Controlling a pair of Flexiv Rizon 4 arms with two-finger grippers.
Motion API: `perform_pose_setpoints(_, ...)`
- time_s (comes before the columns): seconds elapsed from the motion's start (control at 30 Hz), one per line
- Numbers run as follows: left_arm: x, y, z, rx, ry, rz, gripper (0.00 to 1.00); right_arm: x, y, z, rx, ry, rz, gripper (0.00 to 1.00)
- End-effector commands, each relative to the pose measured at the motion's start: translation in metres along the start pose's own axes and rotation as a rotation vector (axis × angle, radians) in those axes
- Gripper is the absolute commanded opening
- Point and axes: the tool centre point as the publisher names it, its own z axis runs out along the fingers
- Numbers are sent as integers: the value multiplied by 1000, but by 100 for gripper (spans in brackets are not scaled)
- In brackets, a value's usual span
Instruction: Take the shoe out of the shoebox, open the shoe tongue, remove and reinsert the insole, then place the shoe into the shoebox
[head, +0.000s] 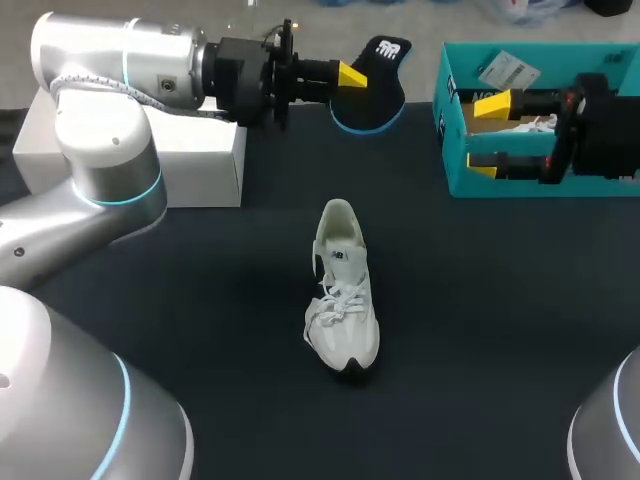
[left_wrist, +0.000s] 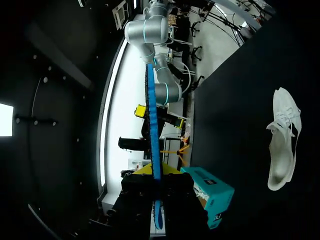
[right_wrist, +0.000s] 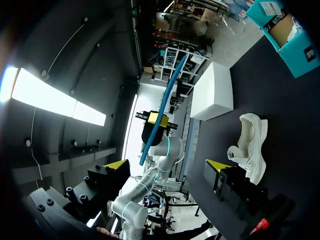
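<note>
A white shoe (head: 341, 290) lies on the dark table, toe toward the front edge; it also shows in the left wrist view (left_wrist: 283, 145) and the right wrist view (right_wrist: 250, 147). My left gripper (head: 350, 75) is raised at the back middle, shut on a black insole with a blue rim (head: 372, 88). From the left wrist the insole (left_wrist: 152, 125) is seen edge-on, running out between that gripper's (left_wrist: 155, 172) tips. The teal shoebox (head: 452, 150) stands at the back right. My right gripper (head: 490, 135) hangs open and empty at the box's left end.
A white box (head: 195, 160) sits at the back left under my left arm, also seen in the right wrist view (right_wrist: 216, 92). White paper and a tag lie inside the shoebox. The teal shoebox shows in both wrist views (left_wrist: 212, 192) (right_wrist: 292, 42).
</note>
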Motion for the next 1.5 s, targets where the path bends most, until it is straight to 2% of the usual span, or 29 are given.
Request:
perform_pose_setpoints(0.03, 0, -2, 6, -22, -17, 49, 0, 0, 0, 2, -1, -3, 1, 100)
perform_pose_setpoints(0.13, 6, -3, 11, -34, -11, 59, 0, 0, 0, 2, -1, -3, 1, 100)
perform_pose_setpoints(0.3, 12, -6, 19, -26, 8, 72, 0, 5, 11, 9, 6, -14, -15, 100)
perform_pose_setpoints(0.37, 14, -7, 23, -27, 39, 102, 0, 8, 17, 15, 0, -26, -22, 100)
perform_pose_setpoints(0.6, 17, -8, 39, -20, 27, 166, 0, 12, 29, 42, 31, -81, -31, 100)
perform_pose_setpoints(0.63, 17, -7, 39, -22, 27, 170, 0, 13, 29, 44, 31, -82, -30, 98)
perform_pose_setpoints(0.73, 17, -6, 44, -32, 14, 191, 0, 11, 30, 50, 27, -82, -6, 79)
perform_pose_setpoints(0.8, 18, -5, 48, -41, 8, 218, 0, 10, 29, 53, 21, -81, 10, 56)
perform_pose_setpoints(0.87, 19, -5, 51, -49, -5, 223, 0, 9, 30, 55, 15, -80, 19, 50)
perform_pose_setpoints(0.97, 19, -5, 53, -58, -22, 239, 0, 8, 30, 57, 4, -82, 38, 47)
perform_pose_setpoints(1.27, 13, -9, 57, -62, -57, 279, 0, 1, 33, 63, -14, -76, 70, 44)
perform_pose_setpoints(1.33, 11, -10, 58, -62, -66, 284, 0, 1, 32, 63, -15, -77, 72, 33)
perform_pose_setpoints(1.37, 10, -11, 58, -62, -68, 286, 0, 1, 32, 63, -20, -79, 71, 24)
perform_pose_setpoints(1.43, 9, -12, 57, -62, -71, 290, 0, 0, 32, 63, -21, -81, 71, 0)
perform_pose_setpoints(1.5, 8, -13, 57, -61, -78, 293, 0, -2, 33, 63, -21, -84, 70, 0)
